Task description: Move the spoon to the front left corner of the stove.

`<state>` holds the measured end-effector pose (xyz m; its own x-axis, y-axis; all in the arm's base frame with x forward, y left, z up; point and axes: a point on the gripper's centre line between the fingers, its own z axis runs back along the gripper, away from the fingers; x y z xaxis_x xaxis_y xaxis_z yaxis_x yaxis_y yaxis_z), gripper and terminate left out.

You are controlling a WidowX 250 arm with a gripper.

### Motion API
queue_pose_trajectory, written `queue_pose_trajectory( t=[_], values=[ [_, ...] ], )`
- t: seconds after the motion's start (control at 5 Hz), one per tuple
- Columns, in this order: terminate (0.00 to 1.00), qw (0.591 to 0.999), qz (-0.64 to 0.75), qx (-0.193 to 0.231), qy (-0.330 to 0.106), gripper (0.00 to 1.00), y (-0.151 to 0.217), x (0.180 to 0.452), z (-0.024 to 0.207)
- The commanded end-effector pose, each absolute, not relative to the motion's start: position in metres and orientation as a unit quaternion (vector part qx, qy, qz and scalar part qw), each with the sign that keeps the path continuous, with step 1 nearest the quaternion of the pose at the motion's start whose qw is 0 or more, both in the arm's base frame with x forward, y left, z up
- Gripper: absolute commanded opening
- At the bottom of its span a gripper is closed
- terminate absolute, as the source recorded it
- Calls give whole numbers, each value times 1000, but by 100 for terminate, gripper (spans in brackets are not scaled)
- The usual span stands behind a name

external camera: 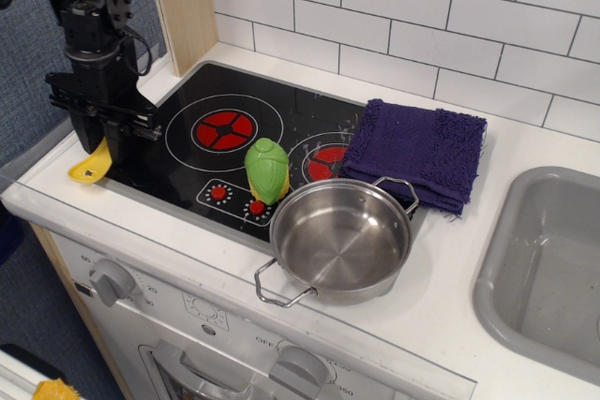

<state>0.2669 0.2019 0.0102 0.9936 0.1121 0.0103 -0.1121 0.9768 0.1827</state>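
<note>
The yellow spoon hangs from my gripper at the front left corner of the black stove, its bowl low over the white counter just past the stove's grey rim. I cannot tell whether the bowl touches the counter. The gripper points down and is shut on the spoon's handle. The stove has two red burners and small red knobs.
A green ribbed toy vegetable stands upright on the stove's front middle. A steel pot sits at the stove's front right. A purple towel lies behind the pot. A grey sink is at the right. A wooden post stands behind the stove's left corner.
</note>
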Motion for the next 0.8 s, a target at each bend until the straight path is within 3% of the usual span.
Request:
queue_pose_trajectory(
  t=[0.0, 0.2, 0.6],
  values=[
    [0, 997, -5, 71, -23, 0, 197, 257, 11],
    [0, 998, -5, 67, -16, 100, 194, 254, 12],
    [0, 996, 21, 79, -20, 100, 183, 247, 33]
  ],
)
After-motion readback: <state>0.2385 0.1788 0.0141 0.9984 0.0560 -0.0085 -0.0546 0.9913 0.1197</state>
